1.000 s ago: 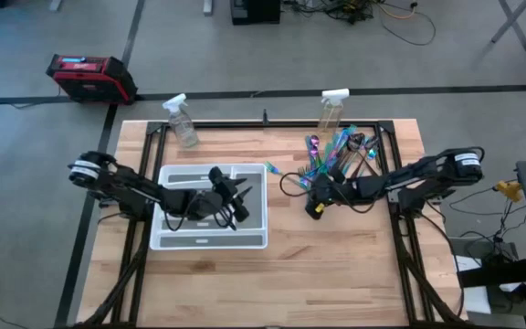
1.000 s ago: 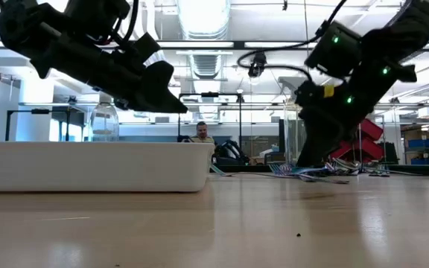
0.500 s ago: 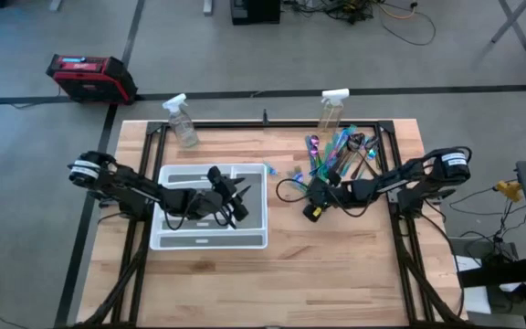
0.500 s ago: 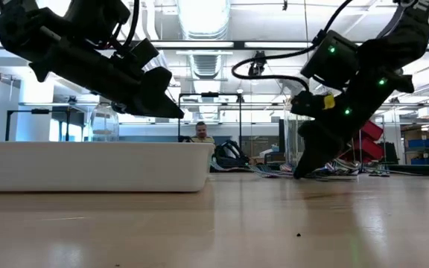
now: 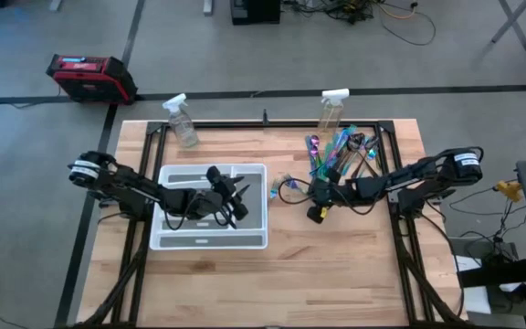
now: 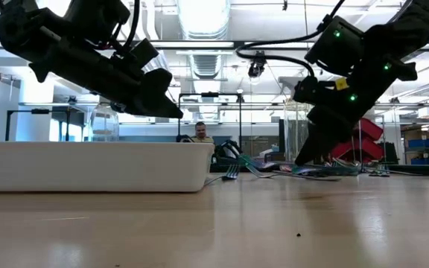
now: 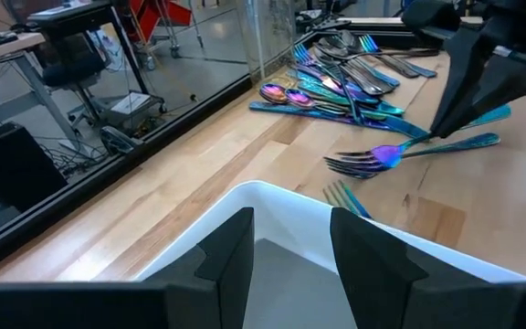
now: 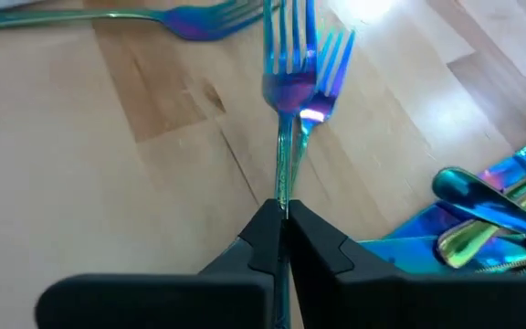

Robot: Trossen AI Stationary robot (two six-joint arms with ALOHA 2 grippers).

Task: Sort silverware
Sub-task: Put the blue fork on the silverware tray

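The silverware is a heap of shiny teal, blue and purple utensils (image 5: 338,151) lying on the far right of the wooden table. My right gripper (image 8: 283,217) is at the heap's near left side, shut on a blue-purple fork (image 8: 288,87) whose tines point toward the white tray (image 5: 208,241). A second fork (image 8: 332,57) lies close alongside the first. A third fork (image 8: 183,20) lies on the wood beyond them. My left gripper (image 7: 290,249) hangs open over the tray's right end, with nothing between its fingers. My right gripper pinches the fork's slim handle (image 8: 284,187) between its two fingertips. The fingers slant down from the table's right side and lie along the handle. The tined end (image 6: 229,173) is low by the table, toward the tray. Whether the second fork's handle is in the pinch too, I cannot tell.
Two clear spray bottles (image 5: 183,123) (image 5: 331,110) stand at the table's far edge. A black rail frame (image 5: 272,124) runs around the tabletop. Bare wood spreads across the near half of the table (image 5: 336,274).
My right gripper has shut on the fork's handle and rolled a little at the wrist. The fork's tined end now lies farther toward the tray than before and shows in the low view. My left gripper has kept still.
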